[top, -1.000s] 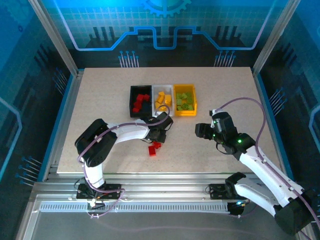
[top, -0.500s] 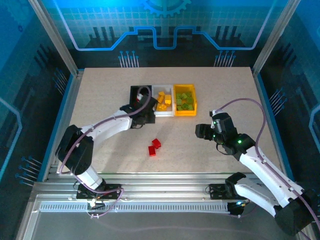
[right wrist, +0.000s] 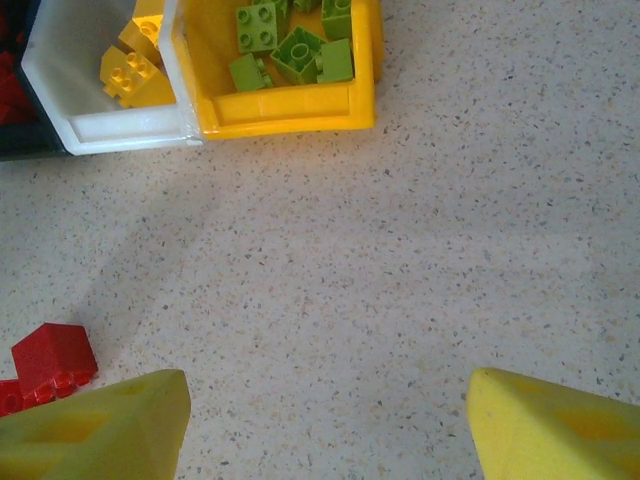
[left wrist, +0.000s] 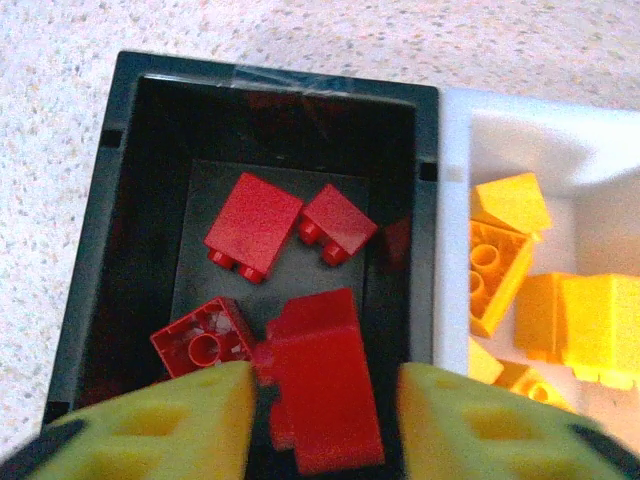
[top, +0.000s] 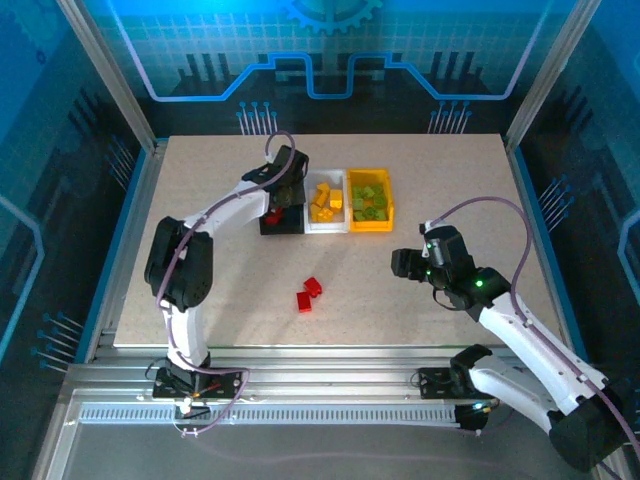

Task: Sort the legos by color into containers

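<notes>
In the top view the left gripper (top: 283, 200) hangs over the black bin (top: 281, 229) at upper centre. The white bin (top: 326, 228) and yellow bin (top: 370, 226) stand in a row to its right. Two loose red bricks (top: 309, 293) lie touching each other on the table (top: 231, 281) at centre, and the right gripper (top: 404, 262) hovers right of centre, well apart from them. In the left wrist view its yellow fingers (left wrist: 150, 430) at the bottom edge stand partly open and grip nothing. A large red brick (left wrist: 322, 395) lies between them inside the black bin among other red bricks (left wrist: 252, 222), with a clear gap to the right pad; whether the left pad touches it I cannot tell. In the right wrist view the fingers (right wrist: 100, 425) are spread wide and empty over bare table. Green bricks (right wrist: 300, 50) sit in the yellow bin at top, yellow bricks (right wrist: 135, 70) in the white bin at upper left, and a loose red brick at the left edge. If the left pad does touch the large brick, lifting away could drag it up. Closing on one of the touching loose pair could push the other aside.
</notes>
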Robot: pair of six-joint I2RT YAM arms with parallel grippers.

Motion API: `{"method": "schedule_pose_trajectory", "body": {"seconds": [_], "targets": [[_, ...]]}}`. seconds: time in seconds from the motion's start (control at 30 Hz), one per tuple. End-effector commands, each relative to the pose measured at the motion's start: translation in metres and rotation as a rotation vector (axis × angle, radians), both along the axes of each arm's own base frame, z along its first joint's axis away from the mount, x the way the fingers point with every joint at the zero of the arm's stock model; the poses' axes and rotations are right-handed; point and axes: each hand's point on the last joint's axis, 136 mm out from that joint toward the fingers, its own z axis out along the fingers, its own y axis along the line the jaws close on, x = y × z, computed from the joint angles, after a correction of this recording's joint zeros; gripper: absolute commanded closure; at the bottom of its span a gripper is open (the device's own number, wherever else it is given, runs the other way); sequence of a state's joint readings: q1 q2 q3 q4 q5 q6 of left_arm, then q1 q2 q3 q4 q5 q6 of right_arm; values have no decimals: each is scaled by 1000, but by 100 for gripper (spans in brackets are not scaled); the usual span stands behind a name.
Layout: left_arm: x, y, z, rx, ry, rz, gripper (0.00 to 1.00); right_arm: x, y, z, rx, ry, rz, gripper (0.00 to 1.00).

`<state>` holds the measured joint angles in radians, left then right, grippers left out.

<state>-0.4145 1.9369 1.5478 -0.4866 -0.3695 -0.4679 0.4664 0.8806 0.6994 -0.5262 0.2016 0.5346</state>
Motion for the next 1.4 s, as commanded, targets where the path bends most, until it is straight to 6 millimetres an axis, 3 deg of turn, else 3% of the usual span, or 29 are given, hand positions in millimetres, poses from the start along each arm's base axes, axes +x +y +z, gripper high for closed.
{"method": "schedule_pose_trajectory", "body": {"seconds": [0.0, 0.17, 0.3, 0.53, 0.7, 0.87, 1.2, 1.37], "targets": [[0, 0, 10, -14, 9, -6, 42, -2, 0, 12, -2, -16, -1, 26], [-25, -7, 31, -71, -39, -45, 20, -1, 2, 12, 6, -16, 5, 25], [-70, -26, 31, -90, -29, -134, 9, 1, 7, 10, 18, -10, 14, 25], [-171, -89, -12, -104, 110, -386, 6, 4, 14, 4, 32, 1, 33, 25], [-219, -120, -43, -56, 201, -536, 6, 2, 24, -5, 37, 30, 85, 25], [-230, -114, -65, 28, 255, -534, 6, -1, 30, -10, 21, 46, 117, 25], [-219, -96, -91, 185, 233, -495, 9, -2, 31, -10, 14, 44, 120, 25], [-221, -94, -110, 207, 267, -491, 27, -3, 29, -11, 7, 45, 114, 25]]}}
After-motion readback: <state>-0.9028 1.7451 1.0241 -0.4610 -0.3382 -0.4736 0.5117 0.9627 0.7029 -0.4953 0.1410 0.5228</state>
